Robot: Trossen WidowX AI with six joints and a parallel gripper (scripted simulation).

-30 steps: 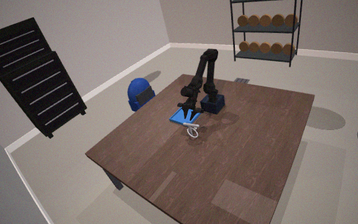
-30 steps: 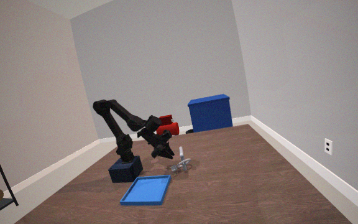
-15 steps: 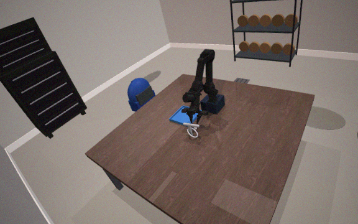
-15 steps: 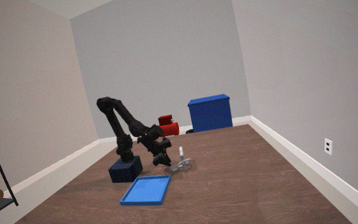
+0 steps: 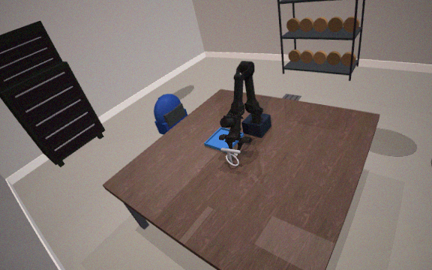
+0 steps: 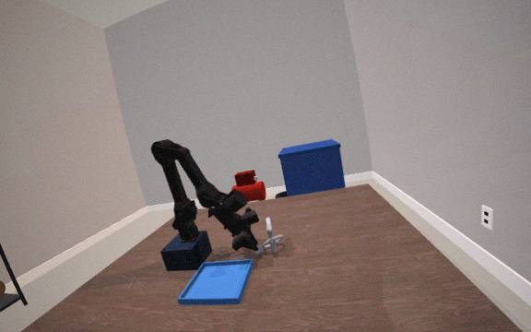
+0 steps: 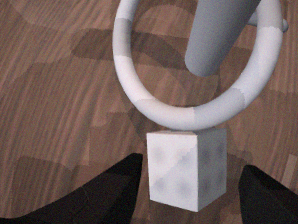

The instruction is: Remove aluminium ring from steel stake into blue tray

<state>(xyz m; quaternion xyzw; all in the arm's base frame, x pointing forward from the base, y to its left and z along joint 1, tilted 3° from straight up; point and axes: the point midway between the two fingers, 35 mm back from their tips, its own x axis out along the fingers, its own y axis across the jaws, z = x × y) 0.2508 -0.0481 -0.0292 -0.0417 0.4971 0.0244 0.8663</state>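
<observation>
end effector point(image 5: 234, 147) point(image 6: 258, 251) point(image 7: 193, 169) partly open, nothing gripped. tab point(image 7: 186, 170) sits between its fingers, gap both sides. ring point(image 5: 232, 160) point(image 6: 273, 239) point(image 7: 136, 98) just ahead of it, around the stake point(image 5: 231, 151) point(image 6: 269, 228) point(image 7: 205, 60). blue tray point(image 5: 214, 140) point(image 6: 218, 283) beside it, on the table point(image 5: 276, 176) point(image 6: 339, 277) point(image 7: 55, 105).

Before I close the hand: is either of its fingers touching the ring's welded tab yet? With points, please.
Apart: the wrist view shows table between the tab point(image 7: 186, 170) and each of the fingers.
</observation>
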